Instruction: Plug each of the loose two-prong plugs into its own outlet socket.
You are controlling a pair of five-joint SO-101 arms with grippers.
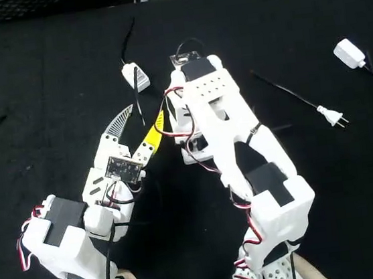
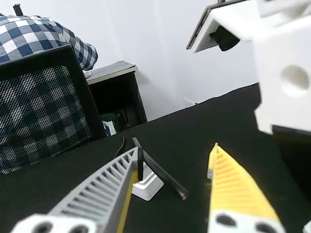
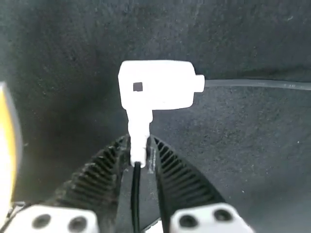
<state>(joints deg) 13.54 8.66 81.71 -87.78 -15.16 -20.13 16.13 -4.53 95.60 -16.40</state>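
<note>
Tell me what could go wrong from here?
The right gripper pinches the plug by its narrow end against a socket lying loose on the table; a push might slide the socket away instead of seating the plug. The left gripper hangs open close beside the right arm, so the two could bump. A black cable runs between the left gripper's fingers and might snag.

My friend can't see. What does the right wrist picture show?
The right gripper is shut on a small white plug, whose tip meets a white socket block on the black table. A thin cord leaves the block's end.
</note>
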